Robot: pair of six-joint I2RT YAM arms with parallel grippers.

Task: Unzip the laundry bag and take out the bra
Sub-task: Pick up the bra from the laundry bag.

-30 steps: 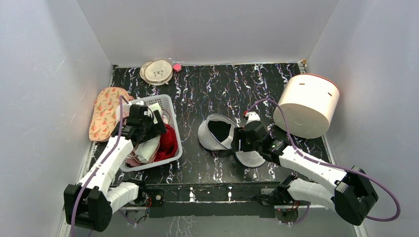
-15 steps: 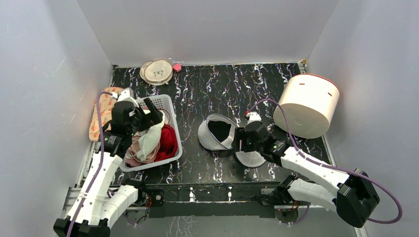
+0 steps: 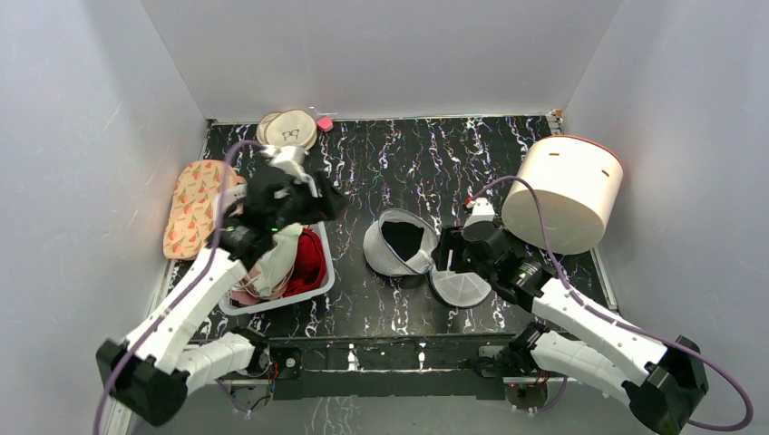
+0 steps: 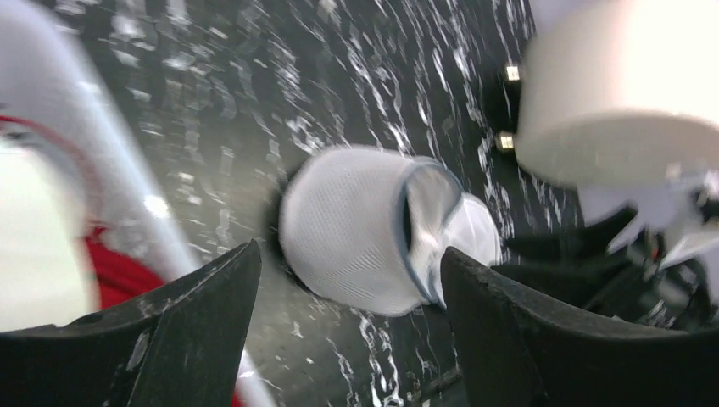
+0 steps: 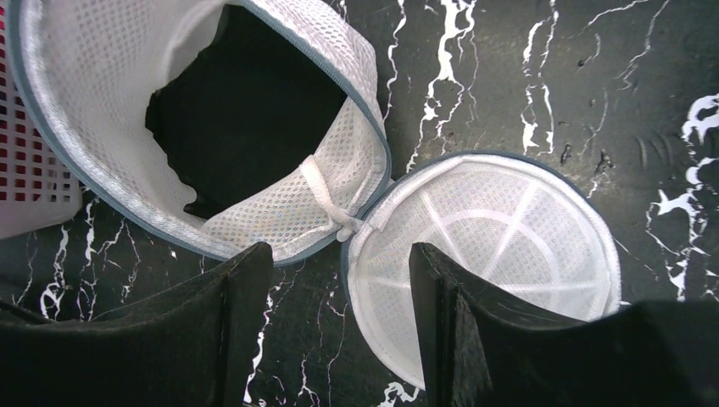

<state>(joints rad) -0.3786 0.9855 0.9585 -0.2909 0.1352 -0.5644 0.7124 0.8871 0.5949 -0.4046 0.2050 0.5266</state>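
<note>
laundry bag [image 5: 343,161]: white mesh cloth | table [image 3: 408,163]: glossy black marbled | basket [image 5: 30,195]: perforated plastic | drum [image 3: 562,195]: matt cream

Robot lab test cell, not a home. Plain grey panel walls [image 3: 390,54] box in a table [image 3: 408,154] with a black marble-look top. White left arm [image 3: 190,304] and right arm [image 3: 589,317] are bolted to a metal rail [image 3: 390,355] at the near edge. Laundry items on the table: plastic basket [image 3: 308,292] of clothes, cream drum [image 3: 562,192], mesh laundry bag [image 3: 399,243].
</note>
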